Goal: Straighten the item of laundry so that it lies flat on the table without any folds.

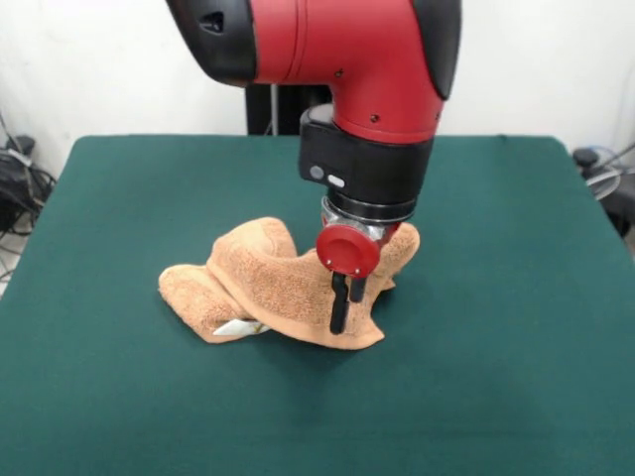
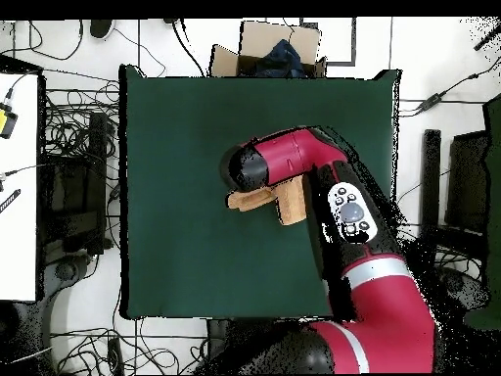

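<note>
The towel (image 1: 273, 288) lies bunched and folded near the middle of the counter (image 1: 496, 347), its long axis running side to side in the front view, with a raised hump at mid-length and a white tag (image 1: 238, 326) showing under its near edge. The claw (image 1: 344, 297) stands directly over the right-hand end of the heap in that view, its two dark fingers (image 1: 339, 307) pointing down close together against the near flap of cloth, so the bulk of the towel extends leftward from it. Judged from the front view, the claw is slightly open against that flap, and the coming move turns on moving the claw left and toward the near edge to open the folds.
</note>
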Robot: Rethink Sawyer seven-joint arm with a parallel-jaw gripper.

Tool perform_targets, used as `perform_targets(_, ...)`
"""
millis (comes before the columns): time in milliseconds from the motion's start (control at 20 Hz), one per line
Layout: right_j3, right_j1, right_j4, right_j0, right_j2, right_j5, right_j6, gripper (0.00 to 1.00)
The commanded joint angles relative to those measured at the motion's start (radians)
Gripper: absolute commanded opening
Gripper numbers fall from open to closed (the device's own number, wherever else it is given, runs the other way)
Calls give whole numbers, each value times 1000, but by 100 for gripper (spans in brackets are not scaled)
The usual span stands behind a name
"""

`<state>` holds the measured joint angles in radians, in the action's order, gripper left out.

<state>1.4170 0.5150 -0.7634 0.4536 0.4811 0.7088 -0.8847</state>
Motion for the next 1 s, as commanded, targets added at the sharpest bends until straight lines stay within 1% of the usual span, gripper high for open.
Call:
perform_targets(50, -61, -42, -152, -49, -69, 180, 226, 100)
perform_targets(100, -74, -49, -172, -55, -78, 198, 234, 100)
perform_targets(250, -77, -59, -210, -47, -71, 179, 234, 100)
perform_targets(350, -88, -66, -237, -54, -80, 201, 234, 100)
perform_targets(500, -81, -77, -269, -49, -89, 200, 230, 100)
perform_targets(1000, -86, -111, -336, -65, -130, 204, 187, 100)
